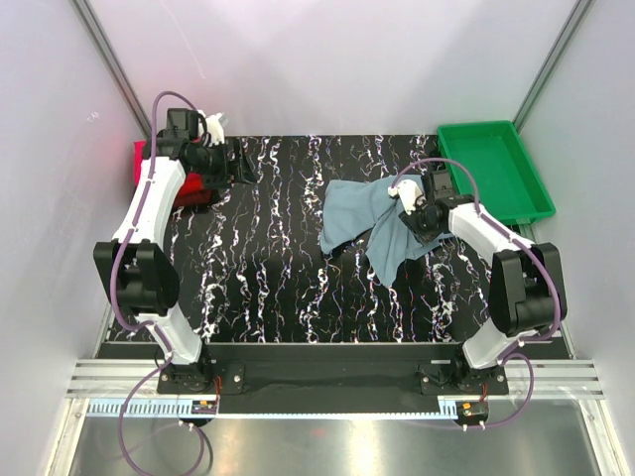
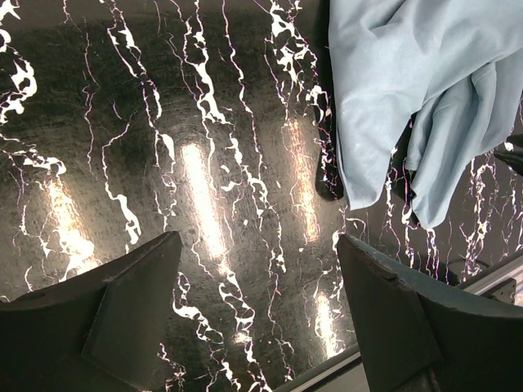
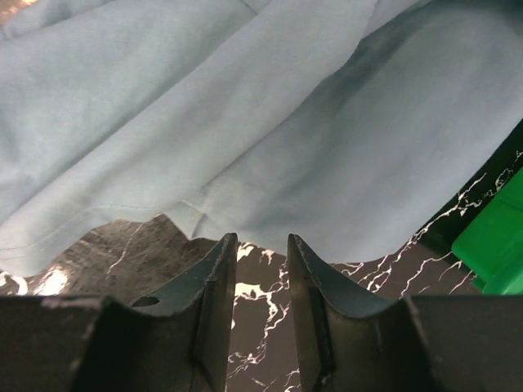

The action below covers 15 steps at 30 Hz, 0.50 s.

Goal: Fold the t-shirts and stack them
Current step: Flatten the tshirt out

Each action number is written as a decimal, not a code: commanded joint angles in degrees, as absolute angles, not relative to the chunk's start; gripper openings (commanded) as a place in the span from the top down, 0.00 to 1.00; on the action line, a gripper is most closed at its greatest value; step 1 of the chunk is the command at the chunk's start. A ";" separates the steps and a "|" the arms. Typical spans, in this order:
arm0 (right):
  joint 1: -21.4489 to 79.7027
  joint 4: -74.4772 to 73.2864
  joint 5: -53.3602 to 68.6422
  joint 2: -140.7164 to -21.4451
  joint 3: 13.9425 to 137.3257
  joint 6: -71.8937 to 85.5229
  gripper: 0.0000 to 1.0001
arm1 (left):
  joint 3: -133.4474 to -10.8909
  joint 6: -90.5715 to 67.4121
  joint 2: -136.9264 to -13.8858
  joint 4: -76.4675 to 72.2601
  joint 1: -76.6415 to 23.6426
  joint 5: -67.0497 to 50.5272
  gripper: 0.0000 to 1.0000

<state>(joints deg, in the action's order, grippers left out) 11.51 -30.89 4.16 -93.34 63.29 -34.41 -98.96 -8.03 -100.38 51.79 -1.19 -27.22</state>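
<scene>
**Item 1: grey-blue t-shirt** [image 1: 347,208]. Unfolded and rumpled, right of centre on the black marbled tabletop [image 1: 268,268]. Part of the cloth is bunched up towards the right arm. It lies near the green tray [image 1: 493,169] but not in it.

**Item 2: magenta t-shirt** [image 1: 140,162] and **red t-shirt** [image 1: 190,186]. Already folded, at the far left corner and partly hidden by the left arm. How they sit on one another cannot be made out.

**Item 3: right gripper** [image 3: 260,238]. At the far right edge of the grey-blue t-shirt. The fingers stand a narrow gap apart, and the tabletop shows between them. The shirt's hem lies right at their tips. Whether they pinch it cannot be told.

**Item 4: left gripper** [image 2: 257,241]. Over bare tabletop near the folded pair, well apart from the grey-blue t-shirt. The fingers are spread wide and hold nothing.

**Step in hand (judged):** taking hold of the last loose shirt so it can be spread out. Folding has not begun.

**Next move calls for (judged):**
- The right fingers need a firm bite on the hem.
- The left gripper needs to cross to the opposite edge.
- Both then pull the cloth flat and square, ready for the first fold.
- The folded shirt then goes onto the pile at the left.
</scene>
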 commanded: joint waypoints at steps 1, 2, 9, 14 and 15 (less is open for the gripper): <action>11.78 -27.69 1.59 -94.22 62.23 -36.38 0.61 | -99.32 -8.17 -98.88 49.83 -1.49 -27.86 0.17; 11.78 -27.51 1.67 -94.39 62.14 -36.47 0.61 | -99.14 -8.17 -98.62 49.75 -1.49 -27.69 0.17; 11.78 -27.86 2.02 -97.20 63.63 -36.30 0.54 | -98.61 -8.09 -98.26 49.57 -1.49 -27.42 0.16; 11.78 -27.51 2.29 -98.61 64.25 -35.77 0.47 | -98.00 -8.26 -98.17 49.39 -1.49 -27.33 0.16; 11.86 -27.16 2.20 -98.87 64.34 -35.86 0.49 | -97.82 -8.26 -98.17 49.39 -1.49 -27.33 0.16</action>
<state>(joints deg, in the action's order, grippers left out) 11.51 -29.28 3.42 -98.28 62.63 -35.57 -98.21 -8.03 -100.36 51.11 -1.37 -27.18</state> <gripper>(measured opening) 0.520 0.832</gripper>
